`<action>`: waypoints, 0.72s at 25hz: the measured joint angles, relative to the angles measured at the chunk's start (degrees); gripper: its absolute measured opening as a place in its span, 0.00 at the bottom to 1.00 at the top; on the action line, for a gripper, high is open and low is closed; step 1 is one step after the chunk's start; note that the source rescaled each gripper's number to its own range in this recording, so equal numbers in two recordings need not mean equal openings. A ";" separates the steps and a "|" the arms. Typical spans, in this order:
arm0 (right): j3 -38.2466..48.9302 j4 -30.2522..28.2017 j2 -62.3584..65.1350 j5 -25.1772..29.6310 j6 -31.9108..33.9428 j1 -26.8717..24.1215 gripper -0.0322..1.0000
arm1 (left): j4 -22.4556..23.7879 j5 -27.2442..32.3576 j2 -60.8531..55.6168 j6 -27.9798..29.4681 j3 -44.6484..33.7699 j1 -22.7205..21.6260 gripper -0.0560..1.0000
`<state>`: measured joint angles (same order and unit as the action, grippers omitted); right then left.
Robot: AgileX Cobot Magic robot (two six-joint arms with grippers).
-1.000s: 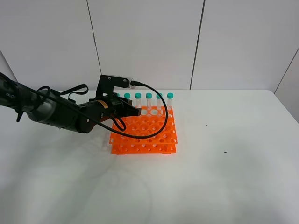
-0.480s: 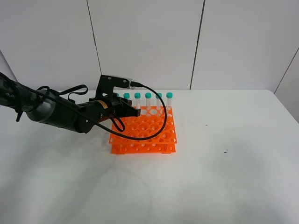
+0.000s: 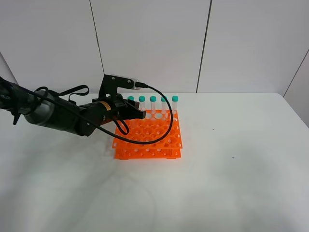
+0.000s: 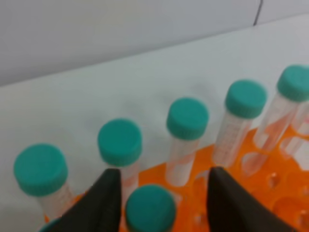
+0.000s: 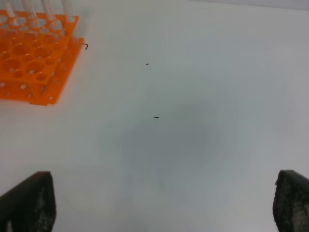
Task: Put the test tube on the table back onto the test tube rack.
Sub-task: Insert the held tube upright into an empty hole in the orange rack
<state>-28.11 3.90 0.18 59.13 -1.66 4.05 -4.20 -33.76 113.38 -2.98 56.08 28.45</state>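
Observation:
In the left wrist view, the test tube (image 4: 150,208) with its teal cap stands upright in the orange test tube rack (image 4: 270,193), just in front of a back row of several capped tubes (image 4: 187,119). My left gripper (image 4: 161,205) is open around that cap, with a gap showing on one side. From the high camera, the left gripper (image 3: 141,115) hovers over the back left of the rack (image 3: 149,140) and hides the tube. My right gripper (image 5: 159,203) is open over bare table (image 5: 169,135), well clear of the rack (image 5: 29,63).
The white table (image 3: 231,183) spreads around the rack. A row of teal-capped tubes (image 3: 153,99) fills the rack's back edge. A black cable (image 3: 166,130) loops from the left wrist over the rack. Grey wall panels stand behind the table.
The left gripper's jaws have parted from shut to open around the tube's cap. The wrist has shifted only slightly. The right gripper stays the same.

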 joint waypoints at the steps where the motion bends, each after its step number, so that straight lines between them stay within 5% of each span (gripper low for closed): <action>1: 0.00 0.00 0.00 0.00 0.00 0.00 1.00 | 0.24 0.22 -0.28 0.00 0.00 0.00 0.53; 5: 0.00 0.00 0.00 0.00 0.00 0.00 1.00 | 0.31 2.86 -2.37 0.41 0.00 0.18 0.66; 13: 0.00 0.00 0.00 0.00 0.00 0.00 1.00 | 0.36 9.54 -15.41 0.36 0.00 1.12 0.74; 18: 0.00 0.00 0.00 0.00 0.00 0.00 1.00 | 0.36 24.93 -21.67 -1.39 1.48 0.45 0.97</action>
<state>-28.11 3.90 0.18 59.13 -1.66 4.05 -3.84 -8.83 91.71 -4.37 57.57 28.89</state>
